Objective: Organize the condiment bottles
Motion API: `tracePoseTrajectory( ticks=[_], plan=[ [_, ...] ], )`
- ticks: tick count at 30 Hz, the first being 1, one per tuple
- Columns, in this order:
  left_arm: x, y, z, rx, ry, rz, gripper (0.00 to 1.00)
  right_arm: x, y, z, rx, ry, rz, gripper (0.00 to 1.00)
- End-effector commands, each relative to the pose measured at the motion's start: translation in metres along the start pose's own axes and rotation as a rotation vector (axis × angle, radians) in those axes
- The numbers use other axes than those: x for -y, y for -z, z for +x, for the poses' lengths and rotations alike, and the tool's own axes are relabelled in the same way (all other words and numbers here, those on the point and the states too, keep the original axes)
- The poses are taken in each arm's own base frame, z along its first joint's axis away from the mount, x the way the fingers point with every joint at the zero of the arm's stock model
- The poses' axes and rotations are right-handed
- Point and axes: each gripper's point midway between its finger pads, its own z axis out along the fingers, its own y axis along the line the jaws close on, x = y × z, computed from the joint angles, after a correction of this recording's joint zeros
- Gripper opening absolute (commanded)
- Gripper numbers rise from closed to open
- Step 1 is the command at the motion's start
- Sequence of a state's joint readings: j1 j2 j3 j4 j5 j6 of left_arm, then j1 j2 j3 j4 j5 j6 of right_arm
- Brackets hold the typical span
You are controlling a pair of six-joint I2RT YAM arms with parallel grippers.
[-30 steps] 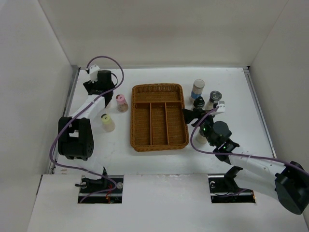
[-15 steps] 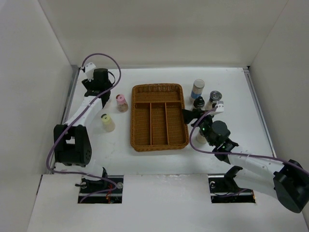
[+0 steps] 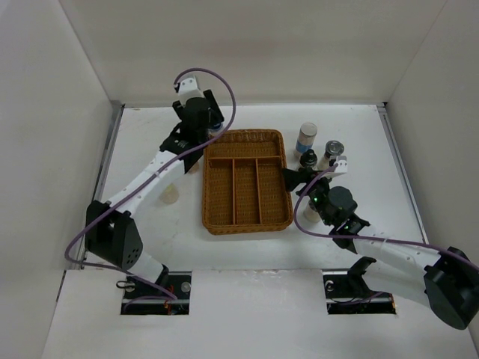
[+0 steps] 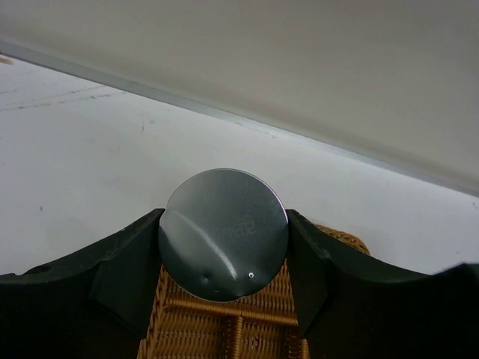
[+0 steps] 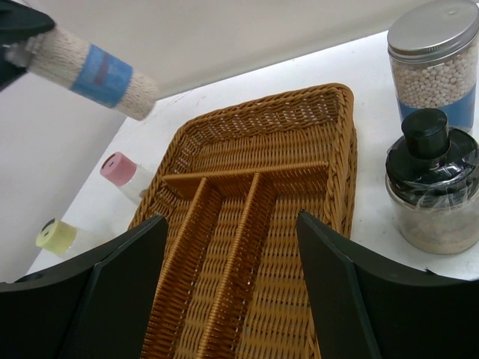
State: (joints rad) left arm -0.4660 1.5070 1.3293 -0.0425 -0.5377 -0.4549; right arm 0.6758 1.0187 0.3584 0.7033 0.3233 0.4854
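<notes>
My left gripper (image 3: pixel 209 124) is shut on a silver-capped bottle with a blue-white label (image 5: pixel 90 71), held tilted above the back-left corner of the wicker tray (image 3: pixel 245 135). Its silver cap (image 4: pixel 223 233) fills the gap between the left fingers (image 4: pixel 120 269). My right gripper (image 3: pixel 299 179) is open and empty at the tray's right rim (image 5: pixel 346 149). A second silver-capped bottle (image 3: pixel 306 137), a black-capped one (image 3: pixel 308 159) and another dark-capped one (image 3: pixel 333 152) stand right of the tray. The pink-capped (image 5: pixel 120 170) and pale-yellow-capped (image 5: pixel 58 236) bottles stand left of it.
The tray has one cross compartment at the back and three long ones, with nothing in them. Another bottle (image 3: pixel 308 213) stands beside my right arm. White walls close the table at the back and sides. The left arm spans the table's left part.
My left gripper has swung right from the far left corner to the tray's back-left corner, carrying the silver-capped bottle. The right arm has not moved.
</notes>
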Motion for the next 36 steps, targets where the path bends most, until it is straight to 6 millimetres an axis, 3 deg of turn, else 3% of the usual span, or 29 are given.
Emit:
tracePoseTrajectory(
  ticks=[1,9,14,19,23,27,32,36],
  plan=[
    [0.031,-0.007,-0.027,0.096,0.044,0.076,0.36,-0.014,-0.003,-0.026,0.075,-0.013,-0.026,0.76],
    [0.042,-0.046,0.032,0.003,-0.048,0.072,0.36,-0.012,-0.003,-0.026,0.074,-0.01,-0.022,0.76],
    [0.029,-0.056,0.08,-0.065,-0.11,0.024,0.38,-0.01,-0.002,-0.029,0.083,-0.012,-0.018,0.76],
    [0.021,-0.058,0.105,-0.095,-0.129,0.002,0.53,-0.009,-0.003,-0.027,0.078,-0.01,-0.016,0.76],
    [0.022,-0.057,0.106,-0.089,-0.135,0.004,0.7,-0.008,-0.004,-0.027,0.079,-0.008,-0.009,0.8],
    [0.027,-0.05,0.093,-0.057,-0.136,0.015,0.83,-0.006,-0.003,-0.027,0.084,-0.003,0.002,0.82],
    [0.033,-0.035,0.059,0.007,-0.101,0.033,0.92,-0.004,-0.004,-0.026,0.081,-0.001,0.009,0.82],
    [0.028,-0.006,0.015,0.12,-0.01,0.051,0.94,-0.008,-0.001,-0.031,0.092,-0.014,-0.004,0.79]
  ],
)
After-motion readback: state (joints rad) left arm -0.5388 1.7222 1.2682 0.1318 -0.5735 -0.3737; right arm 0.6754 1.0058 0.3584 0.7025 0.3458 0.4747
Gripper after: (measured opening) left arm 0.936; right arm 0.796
